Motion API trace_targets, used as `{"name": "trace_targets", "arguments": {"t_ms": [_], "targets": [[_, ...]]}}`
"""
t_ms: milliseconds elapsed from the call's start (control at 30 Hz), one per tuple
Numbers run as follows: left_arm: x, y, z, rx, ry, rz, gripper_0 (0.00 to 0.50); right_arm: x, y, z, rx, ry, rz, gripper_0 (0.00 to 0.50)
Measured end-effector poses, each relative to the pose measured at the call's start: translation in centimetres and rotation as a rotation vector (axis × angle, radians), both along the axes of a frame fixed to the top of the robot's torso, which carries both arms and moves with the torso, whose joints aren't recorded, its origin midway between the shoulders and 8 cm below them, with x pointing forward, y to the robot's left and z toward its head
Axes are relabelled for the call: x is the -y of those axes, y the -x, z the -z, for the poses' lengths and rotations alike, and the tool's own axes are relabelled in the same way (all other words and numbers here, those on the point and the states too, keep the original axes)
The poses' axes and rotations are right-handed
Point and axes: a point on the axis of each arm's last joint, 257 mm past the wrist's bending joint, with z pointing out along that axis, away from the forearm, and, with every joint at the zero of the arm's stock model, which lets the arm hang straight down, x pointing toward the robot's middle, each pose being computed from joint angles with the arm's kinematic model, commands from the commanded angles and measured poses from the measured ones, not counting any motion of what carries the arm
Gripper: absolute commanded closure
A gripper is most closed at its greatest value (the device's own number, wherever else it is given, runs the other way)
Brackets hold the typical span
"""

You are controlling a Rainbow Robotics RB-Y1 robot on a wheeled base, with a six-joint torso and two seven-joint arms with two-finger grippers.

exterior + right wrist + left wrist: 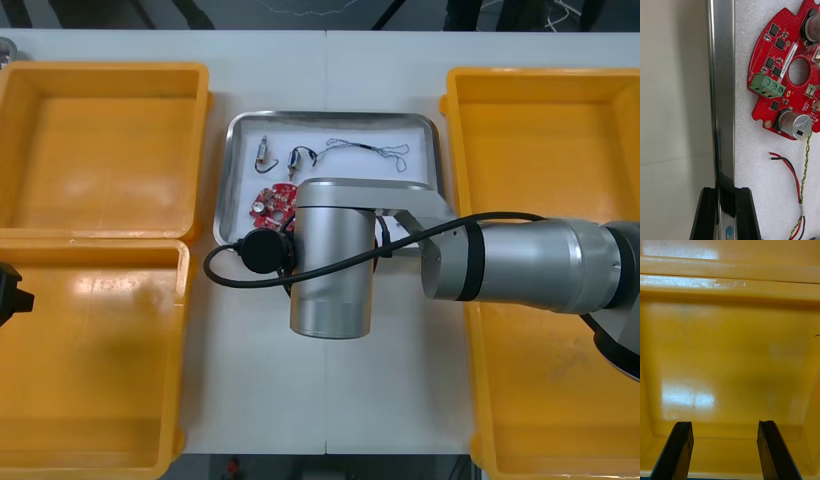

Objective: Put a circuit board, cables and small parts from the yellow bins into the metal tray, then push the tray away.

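Observation:
The metal tray, white inside, sits between the bins. It holds a round red circuit board, two small metal parts and a thin cable. My right arm reaches across to the tray's near edge. In the right wrist view my right gripper is shut on the tray's shiny rim, one finger on each side. The circuit board and a red and yellow cable lie just inside that rim. My left gripper hangs open over a bare bin floor.
Two yellow bins stand on the left and two on the right; their floors look bare. The left arm shows at the left edge above the near left bin. White table lies beyond the tray's far side.

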Motion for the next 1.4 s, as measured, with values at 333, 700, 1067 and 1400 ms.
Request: {"name": "trace_targets", "arguments": {"t_ms": [333,700,1067,1400], "targets": [[0.0,0.0,0.0,0.000,0.000,0.000,0.000,0.8,-3.4,-1.4,0.049,0.051,0.010,0.500],[0.0,0.0,0.0,0.000,0.000,0.000,0.000,0.0,-5.7,-3.0,0.107,0.064,-0.019,0.500],[0.0,0.0,0.0,0.000,0.000,0.000,0.000,-0.3,-9.5,-4.2,0.169,0.049,-0.035,0.500],[0.0,0.0,0.0,0.000,0.000,0.000,0.000,-0.1,-12.0,-4.7,0.195,0.046,-0.037,0.500]]}}
